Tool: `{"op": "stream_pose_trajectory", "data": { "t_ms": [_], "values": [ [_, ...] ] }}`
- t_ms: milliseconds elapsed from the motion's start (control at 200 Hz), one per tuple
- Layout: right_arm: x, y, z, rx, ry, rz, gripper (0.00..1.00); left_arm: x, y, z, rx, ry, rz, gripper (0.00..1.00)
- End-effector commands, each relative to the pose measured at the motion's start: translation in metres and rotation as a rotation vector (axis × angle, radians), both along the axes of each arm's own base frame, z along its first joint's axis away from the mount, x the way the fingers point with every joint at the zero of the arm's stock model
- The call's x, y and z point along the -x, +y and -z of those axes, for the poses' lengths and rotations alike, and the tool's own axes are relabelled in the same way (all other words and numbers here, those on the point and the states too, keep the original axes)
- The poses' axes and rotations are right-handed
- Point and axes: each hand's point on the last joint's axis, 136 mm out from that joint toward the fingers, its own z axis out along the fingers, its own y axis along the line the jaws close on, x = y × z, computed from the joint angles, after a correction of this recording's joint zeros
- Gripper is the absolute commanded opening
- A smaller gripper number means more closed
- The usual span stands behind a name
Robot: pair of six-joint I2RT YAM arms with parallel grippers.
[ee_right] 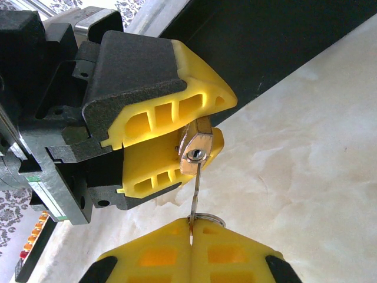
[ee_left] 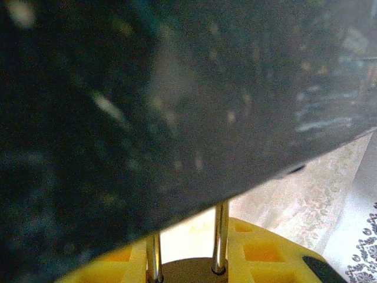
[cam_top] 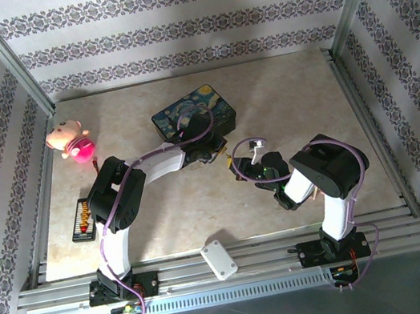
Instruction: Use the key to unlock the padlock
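When scanning from above, note left gripper [cam_top: 224, 153] at 5 o'clock of tin [cam_top: 194, 115], right gripper [cam_top: 247, 168] facing it. Left wrist: padlock [ee_left: 188, 273] clenched in own fingers, shackle [ee_left: 220, 236] toward 12. Right wrist: key [ee_right: 196, 186] pinched at 6, blade just short of keyway — insert, then twist about blade axis, no side load.

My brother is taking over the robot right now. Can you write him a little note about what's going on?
Left gripper: shut on the tiny brass-gold padlock, next to the dark blue painted tin.
Right gripper: shut on the small silvery key, whose blade sits just outside the keyhole.
Done: padlock and key grasped.
Left: insert and turn the key. Both legs of the thin silvery shackle look seated, so it is probably not open yet.
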Motion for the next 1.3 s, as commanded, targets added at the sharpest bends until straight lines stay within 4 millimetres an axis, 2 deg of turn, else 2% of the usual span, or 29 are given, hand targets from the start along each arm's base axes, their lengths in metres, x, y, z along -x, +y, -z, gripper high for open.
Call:
{"op": "stream_pose_trajectory", "data": {
  "t_ms": [0, 435, 984, 1014, 1294],
  "values": [
    [-0.009, -0.001, -0.022, -0.04, -0.065, 0.017, 0.0, 0.004, -0.016, -0.018, 0.135, 0.021, 0.015, 0.11],
    [-0.011, -0.003, -0.029, -0.044, -0.085, 0.036, 0.0, 0.004, -0.017, -0.019, 0.147, 0.018, 0.016, 0.11],
    [-0.014, -0.006, -0.024, -0.034, -0.076, 0.055, 0.0, 0.005, -0.018, -0.022, 0.165, 0.016, 0.018, 0.11],
    [-0.021, -0.002, -0.034, -0.052, -0.098, 0.054, 0.0, 0.005, -0.018, -0.022, 0.166, 0.016, 0.018, 0.11],
    [-0.023, 0.004, -0.04, -0.072, -0.107, 0.04, 0.0, 0.004, -0.02, -0.02, 0.184, 0.021, 0.013, 0.11]
  ]
}}
